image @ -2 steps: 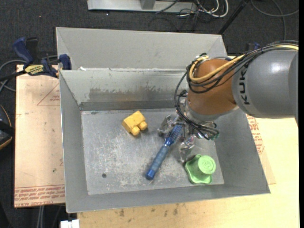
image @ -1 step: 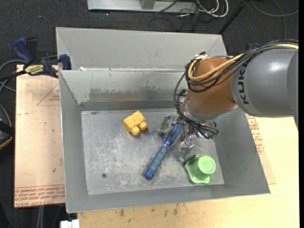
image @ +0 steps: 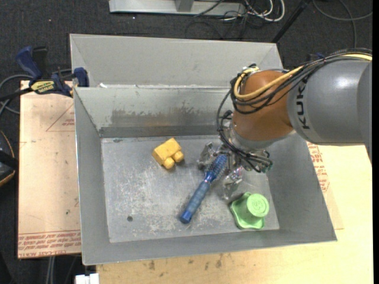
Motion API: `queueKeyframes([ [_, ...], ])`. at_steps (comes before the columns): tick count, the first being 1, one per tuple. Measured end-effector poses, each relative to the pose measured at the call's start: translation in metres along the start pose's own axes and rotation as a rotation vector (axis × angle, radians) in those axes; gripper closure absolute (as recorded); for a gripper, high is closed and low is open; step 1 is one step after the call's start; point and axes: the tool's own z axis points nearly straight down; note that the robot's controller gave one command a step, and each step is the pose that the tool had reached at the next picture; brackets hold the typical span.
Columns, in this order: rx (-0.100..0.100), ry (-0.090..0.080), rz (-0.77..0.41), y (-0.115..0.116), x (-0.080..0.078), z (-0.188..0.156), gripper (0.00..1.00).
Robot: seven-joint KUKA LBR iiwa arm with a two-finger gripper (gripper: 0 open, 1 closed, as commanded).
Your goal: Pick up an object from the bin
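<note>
My gripper (image: 228, 169) is low in the right half of the bin, under the orange wrist cover. A blue pen-like tool (image: 202, 189) lies slanted on the bin floor, its ribbed upper end right at the gripper and its tip pointing down-left. A green round-capped thing (image: 250, 210) lies just below and to the right of the gripper, apart from it. A yellow blocky toy (image: 167, 153) sits to the left, clear of the gripper.
The arm reaches in from the right over the bin's right wall. The bin's sloped walls close in on all sides. Bare floor lies at the lower left.
</note>
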Motion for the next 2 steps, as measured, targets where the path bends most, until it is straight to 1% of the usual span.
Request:
queueKeyframes([
  [1,0.0,0.0,0.002,0.0001,-0.0012,-0.0009,0.0],
  [2,0.001,-0.005,0.003,-0.0001,-0.0028,-0.0026,1.0],
])
